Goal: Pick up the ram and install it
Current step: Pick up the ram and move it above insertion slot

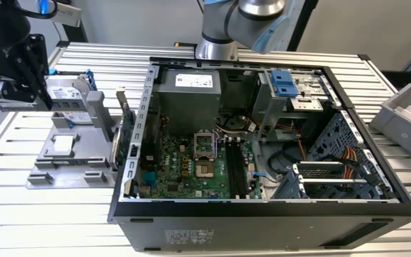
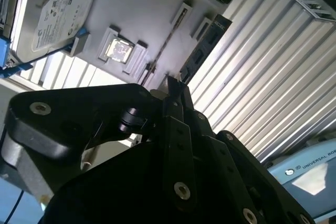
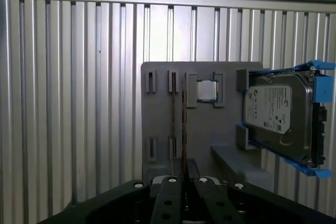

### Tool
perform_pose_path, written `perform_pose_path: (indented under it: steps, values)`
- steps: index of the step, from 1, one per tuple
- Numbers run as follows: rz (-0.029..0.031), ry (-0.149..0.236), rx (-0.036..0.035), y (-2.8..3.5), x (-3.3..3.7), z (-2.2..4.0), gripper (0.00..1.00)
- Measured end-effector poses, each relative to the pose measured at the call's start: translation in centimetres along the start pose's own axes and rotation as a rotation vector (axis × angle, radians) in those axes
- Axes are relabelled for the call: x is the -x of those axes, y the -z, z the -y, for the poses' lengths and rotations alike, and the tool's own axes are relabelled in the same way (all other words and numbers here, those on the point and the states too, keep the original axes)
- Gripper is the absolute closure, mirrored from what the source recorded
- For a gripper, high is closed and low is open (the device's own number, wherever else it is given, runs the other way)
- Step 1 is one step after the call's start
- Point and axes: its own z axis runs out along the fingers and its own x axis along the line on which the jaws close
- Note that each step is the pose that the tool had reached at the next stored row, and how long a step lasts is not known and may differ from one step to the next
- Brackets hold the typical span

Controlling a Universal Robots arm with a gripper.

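In both wrist views my gripper (image 3: 184,179) (image 2: 175,90) is shut on the ram (image 3: 182,129), a thin board seen edge-on between the fingertips. It hangs above the grey parts holder (image 3: 205,124), which lies on the slatted table. In the exterior view the gripper (image 1: 20,91) is at the far left, over that holder (image 1: 66,160) and well apart from the open computer case (image 1: 263,134). The motherboard's long memory slots (image 1: 234,168) lie inside the case beside the processor socket (image 1: 204,155). A second dark memory stick (image 2: 207,45) stands in the holder's inner row of slots.
The holder also carries a hard drive in a blue frame (image 3: 278,114) and a processor chip (image 3: 206,90). Cables and a drive cage (image 1: 312,171) fill the case's side at the exterior view's right. A grey bin (image 1: 409,120) stands at the exterior view's right edge.
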Motion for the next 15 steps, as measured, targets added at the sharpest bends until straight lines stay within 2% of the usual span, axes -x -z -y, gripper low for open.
perform_pose_path:
  steps: [8,15]
  values:
    - [0.0002,0.0,-0.0002,0.0,0.07,2.53,1.0]
    - [0.0001,0.0,-0.0001,0.01,0.11,4.2,1.0]
